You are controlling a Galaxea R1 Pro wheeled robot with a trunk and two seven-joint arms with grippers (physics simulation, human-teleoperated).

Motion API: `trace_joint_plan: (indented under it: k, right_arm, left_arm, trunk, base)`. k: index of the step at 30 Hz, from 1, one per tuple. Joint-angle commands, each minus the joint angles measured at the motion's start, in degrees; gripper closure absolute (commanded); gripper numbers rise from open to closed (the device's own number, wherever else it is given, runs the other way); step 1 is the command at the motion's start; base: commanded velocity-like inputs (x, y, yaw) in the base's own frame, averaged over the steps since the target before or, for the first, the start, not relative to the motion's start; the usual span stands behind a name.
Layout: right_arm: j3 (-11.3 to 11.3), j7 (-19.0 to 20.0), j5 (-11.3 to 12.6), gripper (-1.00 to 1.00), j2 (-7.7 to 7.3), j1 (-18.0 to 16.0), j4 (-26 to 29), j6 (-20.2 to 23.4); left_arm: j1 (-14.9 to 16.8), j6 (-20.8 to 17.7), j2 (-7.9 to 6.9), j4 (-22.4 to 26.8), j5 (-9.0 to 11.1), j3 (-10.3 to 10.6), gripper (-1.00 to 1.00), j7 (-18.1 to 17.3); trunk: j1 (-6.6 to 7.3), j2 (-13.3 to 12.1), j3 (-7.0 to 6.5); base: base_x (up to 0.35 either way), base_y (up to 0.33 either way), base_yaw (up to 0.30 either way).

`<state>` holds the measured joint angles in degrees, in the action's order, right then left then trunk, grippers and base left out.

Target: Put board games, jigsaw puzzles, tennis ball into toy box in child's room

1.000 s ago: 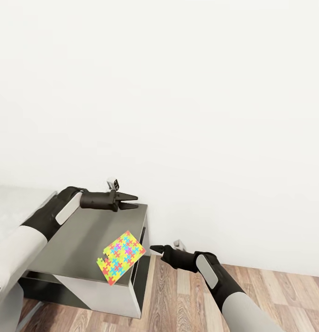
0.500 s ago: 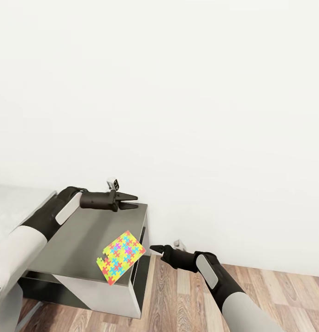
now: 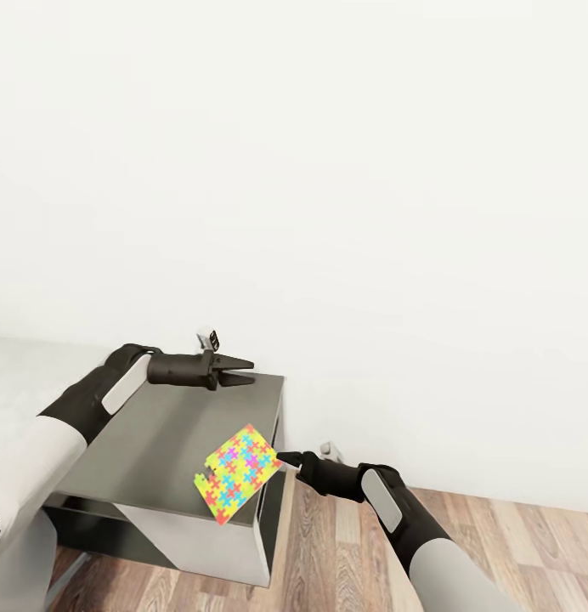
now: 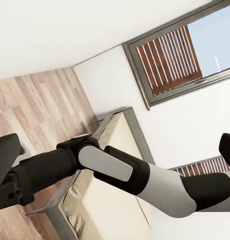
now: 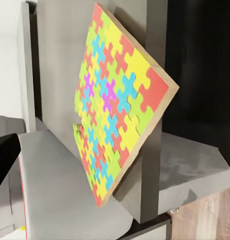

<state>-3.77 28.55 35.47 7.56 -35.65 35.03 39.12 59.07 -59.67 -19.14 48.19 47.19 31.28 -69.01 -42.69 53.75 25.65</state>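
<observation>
White wall backs a dark grey cabinet [image 3: 158, 442]; your jigsaw puzzle [image 3: 239, 473] overhangs its near-right corner. Right gripper [image 3: 283, 460] touches the puzzle's edge, spread unclear; left gripper [image 3: 243, 372] hovers, jaws wide open, empty. You're mid-pickup: next, secure it.

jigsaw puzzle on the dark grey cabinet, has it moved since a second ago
No. The multicoloured square jigsaw puzzle keeps its place at the front right corner of the dark grey cabinet top; both shifted rightward together in the head view, so the camera moved, not the puzzle.
</observation>
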Motion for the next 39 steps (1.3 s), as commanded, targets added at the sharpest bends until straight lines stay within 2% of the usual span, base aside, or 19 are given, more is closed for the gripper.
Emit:
trace_joint_plan:
  k: [1,17,22,34,39]
  right_arm:
    - [-0.01,0.01,0.13,-1.0,0.0,-0.03,0.03,0.25]
    - [-0.01,0.05,0.13,-1.0,-0.04,-0.03,0.03,0.26]
    - [-0.01,0.09,0.13,-1.0,-0.12,-0.03,0.03,0.26]
    - [-0.01,0.21,0.13,-1.0,-0.55,-0.03,0.03,0.2]
    - [-0.01,0.26,0.09,-1.0,-0.41,-0.03,0.03,0.13]
  left_arm:
    - [0.08,-0.33,-0.05,-0.02,0.18,0.19,-1.0,-0.16]
    - [0.08,-0.33,0.08,-0.02,0.1,0.18,-1.0,-0.16]
    - [0.08,-0.33,0.14,-0.02,0.1,0.18,-1.0,-0.16]
    - [0.08,-0.33,0.16,-0.02,0.15,0.1,-1.0,-0.16]
    - [0.08,-0.33,0.16,-0.02,0.11,0.1,-1.0,-0.16]
  trunk:
    - [-0.01,0.05,0.06]
    - [-0.01,0.05,0.06]
    - [-1.1,2.05,0.96]
    - [-1.1,2.05,0.96]
    - [-2.2,4.06,1.86]
  base:
    - [0.007,0.044,0.021]
    - [0.021,0.053,0.004]
    - [0.0,0.001,0.0]
    - [0.0,0.0,0.0]
    - [0.0,0.0,0.0]
